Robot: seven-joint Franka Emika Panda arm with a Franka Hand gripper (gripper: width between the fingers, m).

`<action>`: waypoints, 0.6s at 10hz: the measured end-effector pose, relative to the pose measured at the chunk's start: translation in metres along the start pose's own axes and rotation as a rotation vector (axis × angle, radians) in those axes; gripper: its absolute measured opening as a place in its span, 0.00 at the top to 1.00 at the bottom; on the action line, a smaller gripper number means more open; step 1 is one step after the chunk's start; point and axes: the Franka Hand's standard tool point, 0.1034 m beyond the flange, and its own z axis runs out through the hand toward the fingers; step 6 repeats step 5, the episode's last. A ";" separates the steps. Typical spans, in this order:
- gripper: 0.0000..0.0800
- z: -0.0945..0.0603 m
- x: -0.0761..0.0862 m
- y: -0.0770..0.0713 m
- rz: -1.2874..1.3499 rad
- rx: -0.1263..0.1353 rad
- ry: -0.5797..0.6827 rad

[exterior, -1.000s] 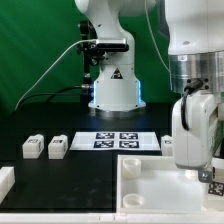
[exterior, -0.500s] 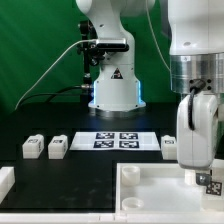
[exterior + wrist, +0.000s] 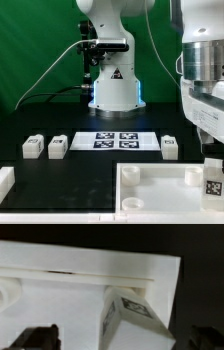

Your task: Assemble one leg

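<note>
The hand [image 3: 112, 338] stands wide above the leg [image 3: 213, 183]; the leg sits on the panel [image 3: 150, 185].

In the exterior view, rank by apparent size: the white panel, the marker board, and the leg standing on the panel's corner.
1. White panel, largest, though nearest the camera.
2. Marker board.
3. Leg, smallest.
</note>
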 end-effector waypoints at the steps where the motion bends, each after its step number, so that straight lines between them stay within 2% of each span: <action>1: 0.19 0.001 0.000 0.000 0.009 -0.001 0.000; 6: 0.19 0.002 0.001 0.001 0.009 -0.003 0.001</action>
